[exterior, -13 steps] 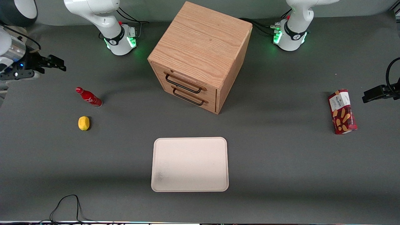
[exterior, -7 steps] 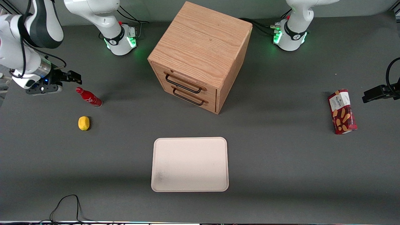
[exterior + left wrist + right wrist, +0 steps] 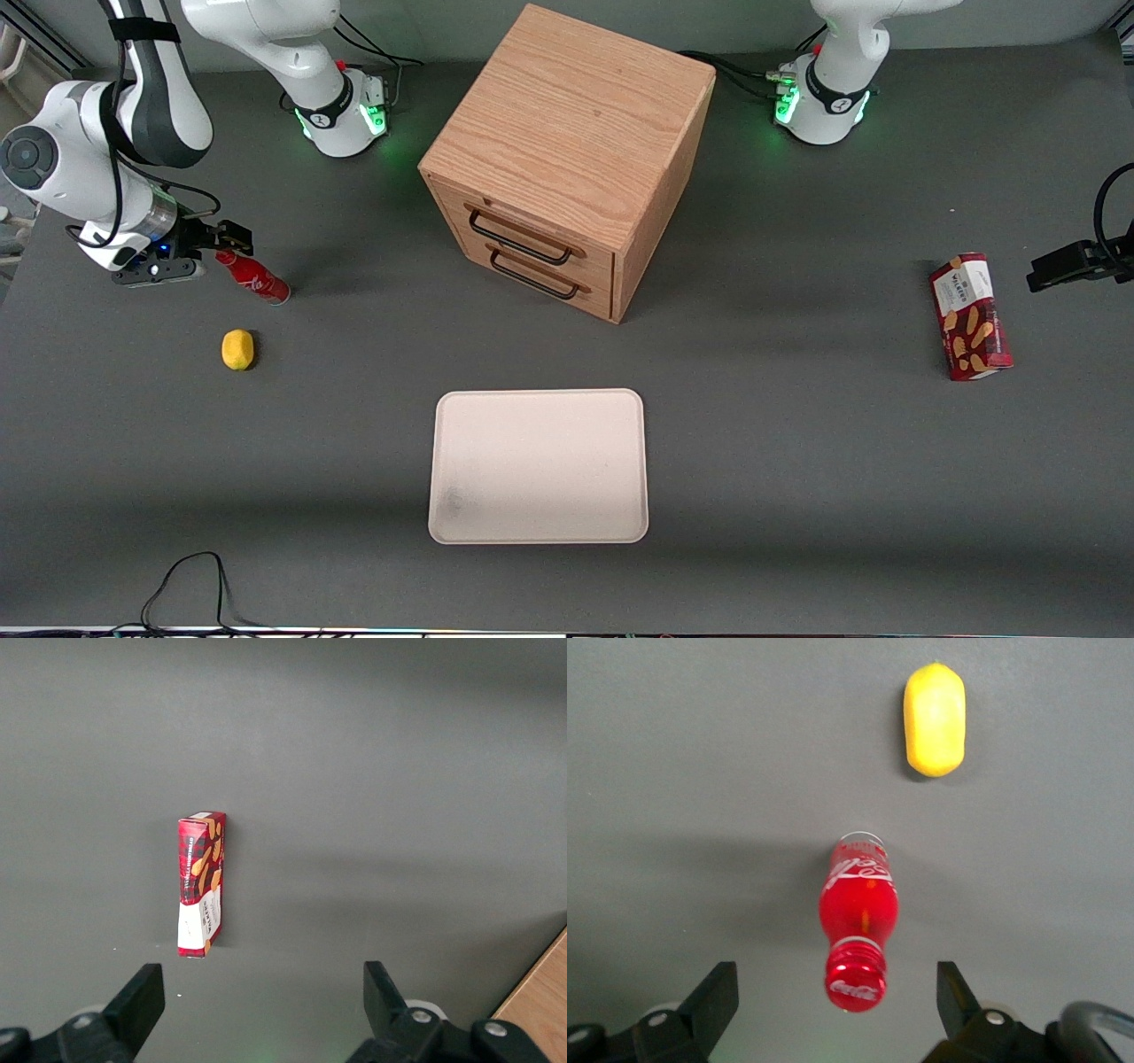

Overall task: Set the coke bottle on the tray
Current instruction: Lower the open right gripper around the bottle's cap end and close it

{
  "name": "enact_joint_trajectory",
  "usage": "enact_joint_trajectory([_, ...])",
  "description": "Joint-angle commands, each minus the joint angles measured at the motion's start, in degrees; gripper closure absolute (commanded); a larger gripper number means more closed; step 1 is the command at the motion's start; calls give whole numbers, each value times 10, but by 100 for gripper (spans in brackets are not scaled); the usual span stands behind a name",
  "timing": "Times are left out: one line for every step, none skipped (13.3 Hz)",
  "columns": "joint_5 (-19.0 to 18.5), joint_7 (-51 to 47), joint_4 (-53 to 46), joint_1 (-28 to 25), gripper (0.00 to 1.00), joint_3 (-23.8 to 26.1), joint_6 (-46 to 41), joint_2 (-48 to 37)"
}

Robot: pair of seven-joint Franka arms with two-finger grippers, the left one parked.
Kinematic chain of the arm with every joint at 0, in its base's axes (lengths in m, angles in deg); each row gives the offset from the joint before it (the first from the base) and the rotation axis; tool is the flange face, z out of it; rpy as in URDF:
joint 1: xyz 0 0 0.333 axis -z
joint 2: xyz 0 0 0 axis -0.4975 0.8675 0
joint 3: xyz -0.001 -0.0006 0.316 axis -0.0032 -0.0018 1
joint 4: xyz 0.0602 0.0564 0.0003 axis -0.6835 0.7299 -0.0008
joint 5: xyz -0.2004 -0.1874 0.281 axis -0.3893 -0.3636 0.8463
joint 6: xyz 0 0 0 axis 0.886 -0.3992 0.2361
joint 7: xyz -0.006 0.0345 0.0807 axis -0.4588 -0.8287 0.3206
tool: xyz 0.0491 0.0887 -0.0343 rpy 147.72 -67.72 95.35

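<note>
Slim red coke bottle (image 3: 859, 923) with white script and silvery base stood upright, capped, beneath the wide-open gripper (image 3: 232, 235).

Front overhead; wrist cams downward, close.

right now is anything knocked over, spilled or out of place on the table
Nothing stands out. The coke bottle stands upright with its cap on, no spill around it, and the open pincer hovers at its cap. The tray lies flat; the lemon and biscuit box rest undisturbed.
</note>
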Motion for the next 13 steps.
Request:
enact_joint_trajectory([-10,26,17,-4,1,-16,28,-3])
enact_joint_trajectory([-10,27,26,-4,2,-16,39,-4])
enact_joint_trajectory([-10,27,30,-4,3,-16,44,-3])
enact_joint_trajectory([-10,27,30,-4,4,-16,45,-4])
enact_joint_trajectory([-10,27,30,-5,11,-16,46,-4])
enact_joint_trajectory([-10,27,31,-5,27,-16,45,-4])
enact_joint_trajectory([-10,28,31,-5,52,-16,45,-4])
enact_joint_trajectory([-11,31,31,-5,78,-16,46,-4])
enact_joint_trajectory([-11,32,31,-5,100,-16,45,-5])
enact_joint_trajectory([-11,34,31,-5,100,-16,45,-6])
enact_joint_trajectory([-11,34,31,-5,100,-16,45,-6])
enact_joint_trajectory([-11,34,31,-5,100,-16,45,-6])
enact_joint_trajectory([-11,34,30,-5,100,-16,44,-5])
